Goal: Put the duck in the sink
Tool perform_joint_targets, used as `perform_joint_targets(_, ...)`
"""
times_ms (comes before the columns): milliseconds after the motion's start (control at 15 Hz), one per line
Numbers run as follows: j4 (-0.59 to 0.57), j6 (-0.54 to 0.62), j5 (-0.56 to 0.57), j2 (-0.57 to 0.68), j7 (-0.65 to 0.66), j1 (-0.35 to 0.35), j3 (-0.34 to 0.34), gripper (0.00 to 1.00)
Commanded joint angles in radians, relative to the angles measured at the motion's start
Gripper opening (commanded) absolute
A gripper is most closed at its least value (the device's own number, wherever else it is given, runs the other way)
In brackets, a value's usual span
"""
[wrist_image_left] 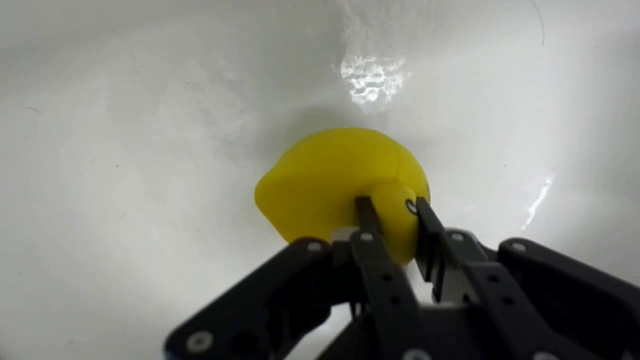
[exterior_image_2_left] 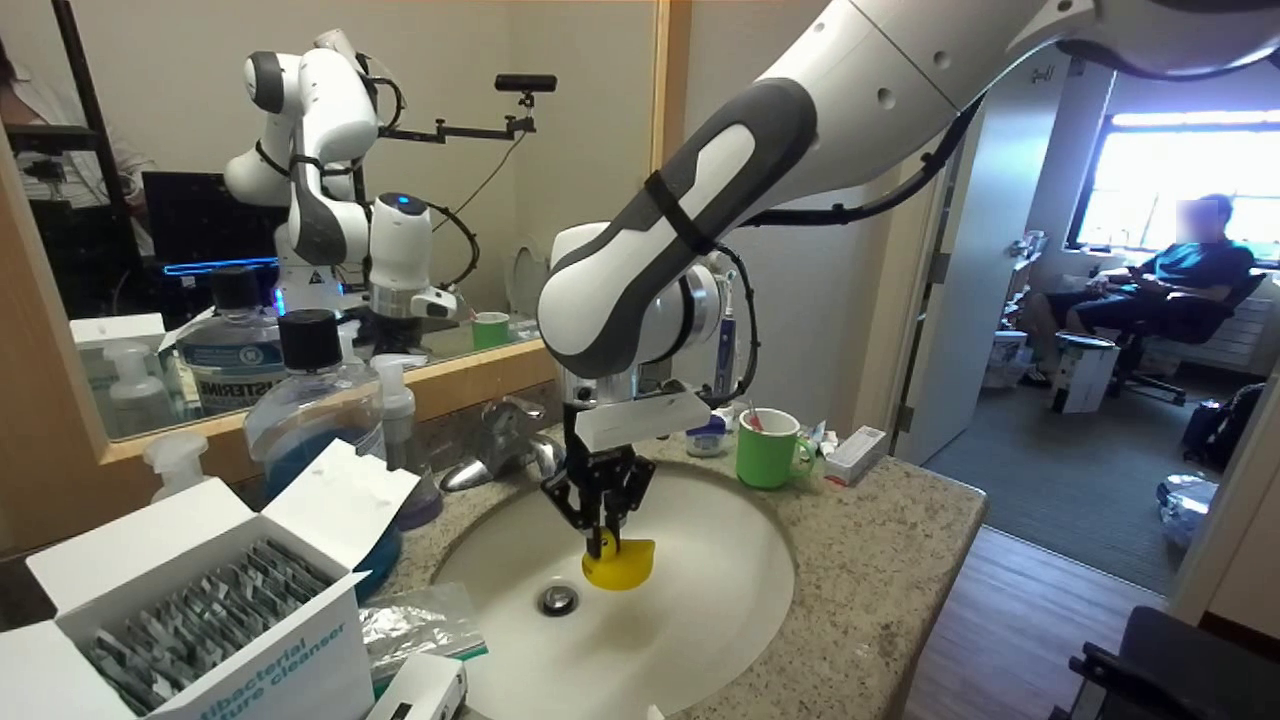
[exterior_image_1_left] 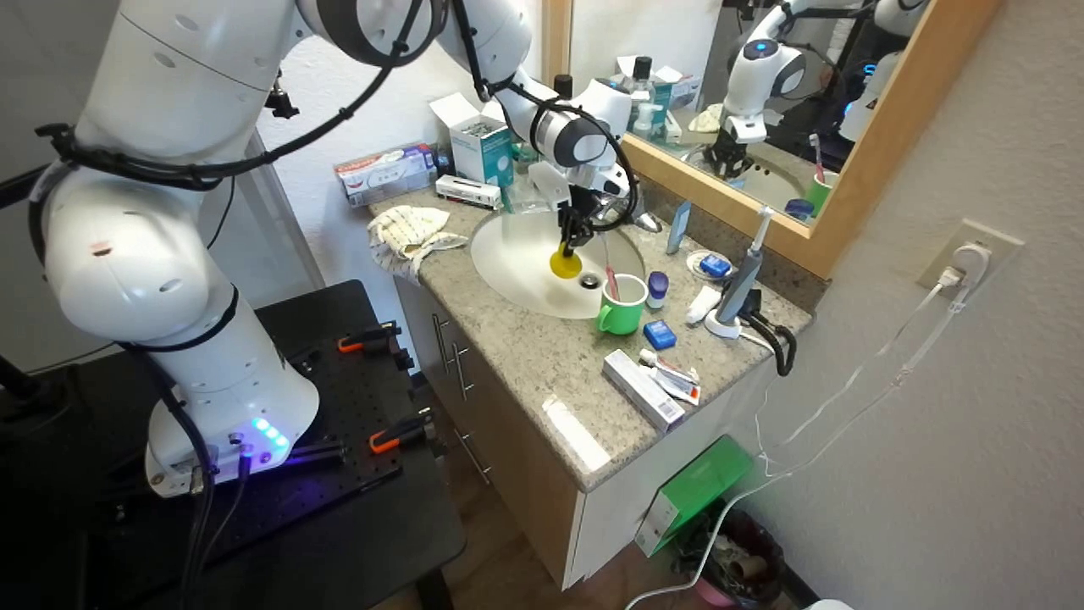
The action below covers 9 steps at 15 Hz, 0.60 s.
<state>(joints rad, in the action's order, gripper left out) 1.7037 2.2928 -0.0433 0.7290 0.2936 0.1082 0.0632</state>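
Note:
The duck is a bright yellow rubber toy, seen in both exterior views point(exterior_image_1_left: 566, 264) point(exterior_image_2_left: 622, 568) and in the wrist view point(wrist_image_left: 335, 172). My gripper point(wrist_image_left: 393, 201) is shut on the duck's head, one black finger on each side of it; it also shows in both exterior views point(exterior_image_1_left: 568, 241) point(exterior_image_2_left: 604, 540). The duck hangs upright inside the outline of the sink point(exterior_image_2_left: 725, 610), a round white basin point(exterior_image_1_left: 508, 275). A shadow lies on the basin below the duck. I cannot tell the exact gap. The sink's white surface point(wrist_image_left: 150, 210) fills the wrist view.
A chrome faucet point(exterior_image_2_left: 505, 440) stands behind the gripper at the rim. A green mug point(exterior_image_1_left: 620, 313) stands at the sink's edge. An open white box point(exterior_image_2_left: 240, 640), a mouthwash bottle point(exterior_image_2_left: 312, 400) and a plastic bag point(exterior_image_2_left: 425, 620) crowd one side. A cloth point(exterior_image_1_left: 408, 230) lies near the rim.

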Motion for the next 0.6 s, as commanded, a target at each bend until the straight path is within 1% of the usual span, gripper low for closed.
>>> perform_joint_targets(0,-0.044,-0.059,-0.033,0.03,-0.025,-0.001,-0.006,0.05)
perform_joint_targets(133,0.005,-0.06,-0.028,0.002,0.004,0.005,-0.025,0.05)
perform_joint_targets(200,-0.019,-0.03,-0.021,0.029,-0.006,0.012,-0.023,0.21)
perform_joint_targets(533,-0.015,-0.039,-0.02,0.029,-0.004,0.01,-0.032,0.21)
